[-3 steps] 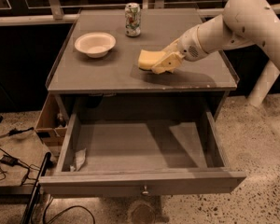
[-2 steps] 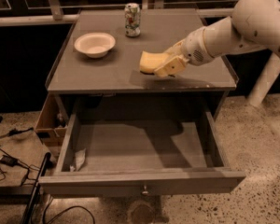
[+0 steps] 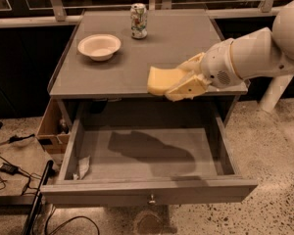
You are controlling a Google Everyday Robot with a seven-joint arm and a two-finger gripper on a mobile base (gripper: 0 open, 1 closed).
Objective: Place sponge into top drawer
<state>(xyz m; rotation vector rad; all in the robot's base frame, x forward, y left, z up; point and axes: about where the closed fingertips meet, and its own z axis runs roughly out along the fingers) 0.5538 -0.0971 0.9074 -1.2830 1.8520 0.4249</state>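
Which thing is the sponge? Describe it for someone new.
Find the grey table with the open top drawer. At its front edge, the gripper holds the sponge: a pale yellow foam block, unlike the round white bowl and the upright can farther back.

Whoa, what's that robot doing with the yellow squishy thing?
The robot's gripper holds the sponge pinched between its fingers, at the front edge of the table, above the open top drawer. The sponge is not in the drawer yet. A white bowl and a can stand on the table.
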